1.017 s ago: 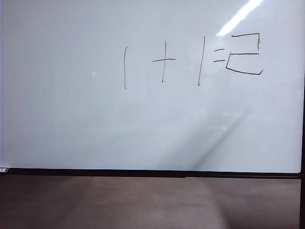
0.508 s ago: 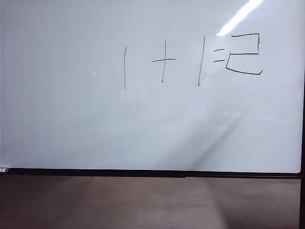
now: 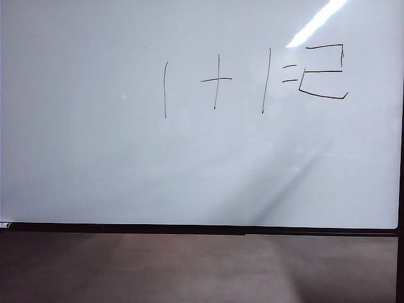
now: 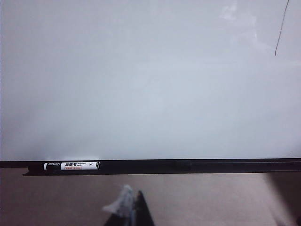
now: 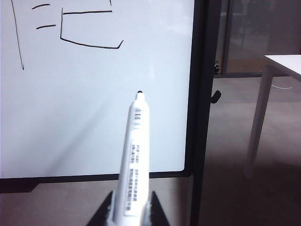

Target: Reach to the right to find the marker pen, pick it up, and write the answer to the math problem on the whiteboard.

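Note:
The whiteboard [image 3: 95,158] fills the exterior view, and neither gripper shows there. The math problem [image 3: 218,81] reads one plus one in thin black strokes. Right of its two dashes stands the answer [image 3: 323,71], an angular 2, seen partly in the right wrist view as well [image 5: 89,28]. My right gripper [image 5: 132,195] is shut on the white marker pen [image 5: 134,155]. Its black tip points at the board below the answer and stands off it. My left gripper [image 4: 132,195] is shut, with a whitish scrap on one finger, below the board's lower edge.
A second black marker with a white label [image 4: 70,165] lies on the board's bottom ledge. The board's black frame post [image 5: 202,117] runs down its right side. A white table [image 5: 282,61] stands beyond it on the brown floor [image 3: 189,271].

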